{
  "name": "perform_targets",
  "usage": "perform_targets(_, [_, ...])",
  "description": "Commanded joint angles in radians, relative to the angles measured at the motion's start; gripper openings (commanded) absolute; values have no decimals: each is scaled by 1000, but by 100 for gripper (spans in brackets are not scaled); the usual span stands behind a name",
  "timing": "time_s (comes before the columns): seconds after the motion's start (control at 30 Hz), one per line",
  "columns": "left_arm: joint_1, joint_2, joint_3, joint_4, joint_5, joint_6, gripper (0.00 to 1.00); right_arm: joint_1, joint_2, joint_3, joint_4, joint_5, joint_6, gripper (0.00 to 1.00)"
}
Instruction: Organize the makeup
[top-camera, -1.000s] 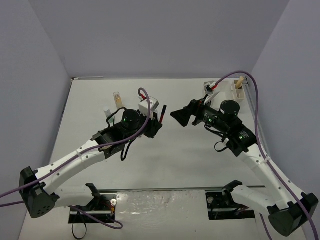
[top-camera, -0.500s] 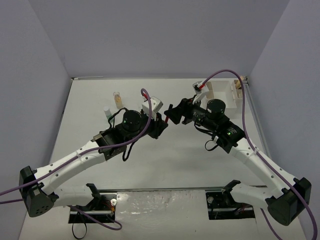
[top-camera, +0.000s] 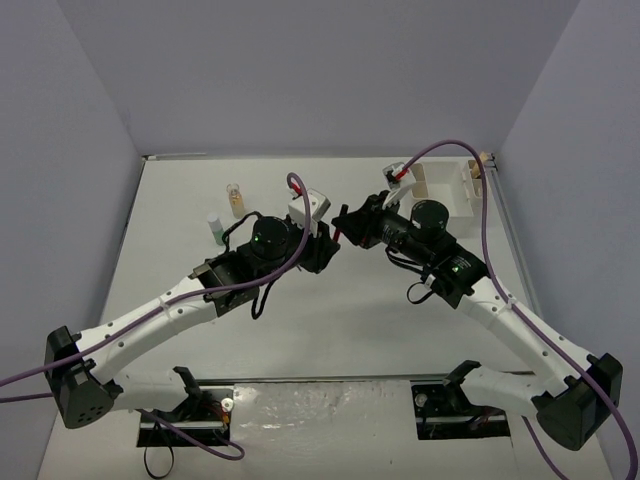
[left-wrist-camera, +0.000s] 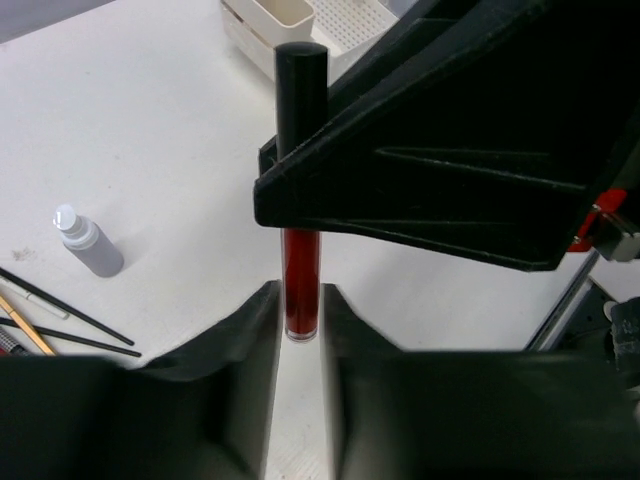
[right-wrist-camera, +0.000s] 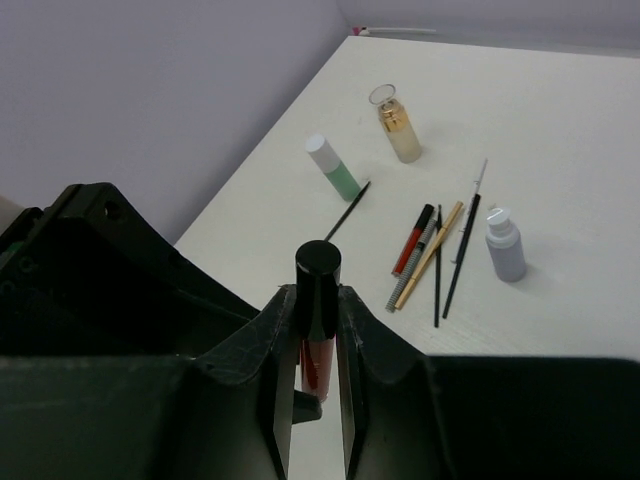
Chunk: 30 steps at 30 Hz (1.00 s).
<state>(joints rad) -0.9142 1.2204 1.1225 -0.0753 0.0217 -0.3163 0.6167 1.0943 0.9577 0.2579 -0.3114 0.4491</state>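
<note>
The red tube (left-wrist-camera: 300, 285) with its black cap sits near the middle of the table (top-camera: 350, 310), a little toward 12 o'clock, caught between both arms. The left gripper (left-wrist-camera: 300, 296), reaching in from 8 o'clock, has its two fingers pressed against the tube's red lower end, one on each side. The right gripper (right-wrist-camera: 317, 292), coming from 4 o'clock, has closed its fingers on the tube's black cap, so each gripper pinches one end of the same tube. In the top view the green bottle (top-camera: 215, 229) with a white cap stands at 9 o'clock from the tube, and the amber bottle (top-camera: 235, 199) at 10 o'clock, the two apart from each other. The right wrist view shows a grey-purple bottle (right-wrist-camera: 505, 250) upright on the table, and just beside it, at its 9 o'clock, a loose cluster of thin pencils and brushes (right-wrist-camera: 440, 262) with a tan stick (right-wrist-camera: 432, 252) lying among them. The white compartmented box (top-camera: 445, 187) rests at 2 o'clock from the tube, near the table's far right corner.
</note>
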Motion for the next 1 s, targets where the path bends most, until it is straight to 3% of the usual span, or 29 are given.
perform_targets(0.0, [10,-4,83,8,-73,-21,65,-3,-2,42,38,156,-100,0])
perform_targets(0.13, [39,-2,87,-52,-110,-52,94,-27,8,63,31,298,-199,0])
perform_targets(0.17, [52,-3,93,-82,-120,-62,96,-37,18,74,34,357,-231,0])
perform_targets(0.43, [304,-21,155,-377,-79,-130,97,-224,156,99,263,538,-421,0])
perform_targets(0.63, [519,-34,135,-529,-33,-76,97,-311,369,182,446,559,-527,0])
perform_targets(0.97, [584,-61,-18,-494,-69,-18,97,-430,622,306,573,498,-536,0])
